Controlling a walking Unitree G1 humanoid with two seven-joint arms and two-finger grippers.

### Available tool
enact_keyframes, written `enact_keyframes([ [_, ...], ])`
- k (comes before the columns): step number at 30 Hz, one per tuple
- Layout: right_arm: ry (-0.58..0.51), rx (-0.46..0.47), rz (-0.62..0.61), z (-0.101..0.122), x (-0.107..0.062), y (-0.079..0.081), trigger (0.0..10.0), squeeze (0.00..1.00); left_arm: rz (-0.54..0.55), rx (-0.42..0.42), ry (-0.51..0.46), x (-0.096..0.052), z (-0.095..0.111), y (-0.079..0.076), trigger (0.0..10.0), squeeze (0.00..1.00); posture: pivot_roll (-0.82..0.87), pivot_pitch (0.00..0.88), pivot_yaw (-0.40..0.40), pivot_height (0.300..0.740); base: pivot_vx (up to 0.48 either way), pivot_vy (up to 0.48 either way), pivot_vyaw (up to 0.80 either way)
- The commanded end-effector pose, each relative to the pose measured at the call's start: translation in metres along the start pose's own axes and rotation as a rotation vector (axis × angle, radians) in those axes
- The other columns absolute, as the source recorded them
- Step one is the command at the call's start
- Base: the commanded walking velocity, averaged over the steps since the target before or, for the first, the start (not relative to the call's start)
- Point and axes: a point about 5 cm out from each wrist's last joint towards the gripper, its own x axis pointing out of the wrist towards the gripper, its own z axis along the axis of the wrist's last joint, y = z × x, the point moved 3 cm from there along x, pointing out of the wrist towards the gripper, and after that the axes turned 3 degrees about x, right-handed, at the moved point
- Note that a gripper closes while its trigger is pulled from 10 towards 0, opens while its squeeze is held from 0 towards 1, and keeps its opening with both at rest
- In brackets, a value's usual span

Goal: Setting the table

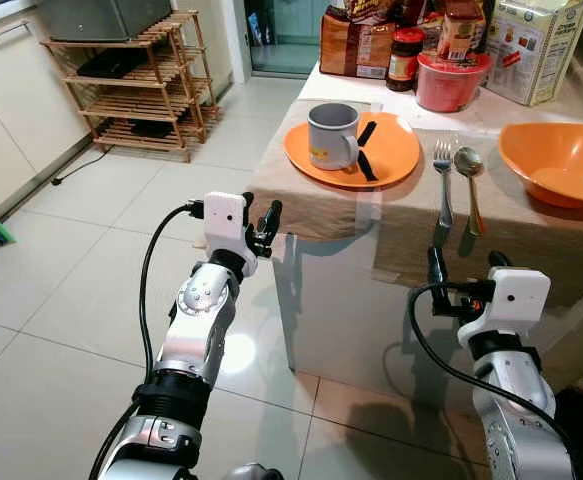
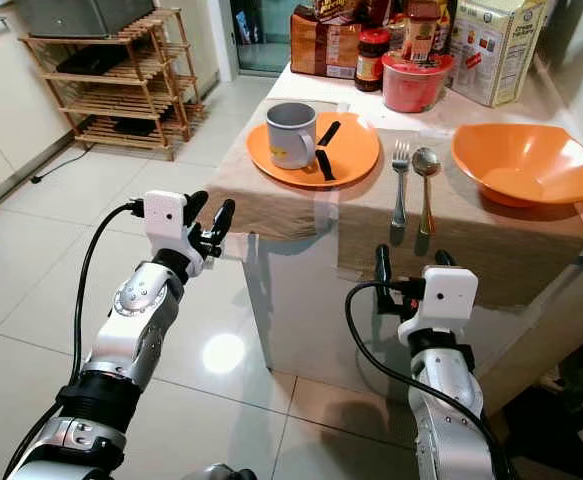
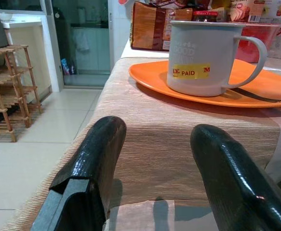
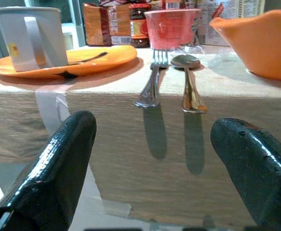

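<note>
Grey mug [image 1: 332,136] stands on the orange plate [image 1: 391,150] at upper centre, two strips of black tape [image 1: 364,150] beside it. Fork [image 1: 443,190] and spoon [image 1: 470,195] lie side by side between plate and orange bowl [image 1: 558,160]. Left pincer [image 1: 263,228] and right pincer [image 1: 461,272], both spread wide and empty, hover before the bench [image 1: 331,205] edge.

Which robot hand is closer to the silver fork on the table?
The right hand. It sits just below the table edge, right under the silver metal fork's handle. The left hand is off by the table's left corner, nearer the grey mug on the orange plate.
</note>
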Motion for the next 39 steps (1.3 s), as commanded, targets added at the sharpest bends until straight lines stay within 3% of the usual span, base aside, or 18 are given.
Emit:
enact_keyframes([
  [1,0.020,-0.002,0.018,-0.003,0.002,0.004,10.0,0.00,0.008,0.015,0.003,0.003,0.001,0.001,10.0,0.00,-0.06,0.000,0.082,0.740,0.000,-0.341,0.00],
  [16,0.041,-0.012,0.028,-0.007,0.004,0.004,10.0,0.00,0.031,0.003,0.015,0.009,0.000,-0.003,10.0,0.00,-0.07,0.000,0.075,0.740,0.000,-0.420,0.27],
  [39,0.030,-0.013,0.033,-0.004,0.007,0.008,10.0,0.00,0.022,0.013,0.022,0.017,0.002,-0.007,10.0,0.00,-0.06,0.000,0.065,0.740,0.000,0.000,0.00],
])
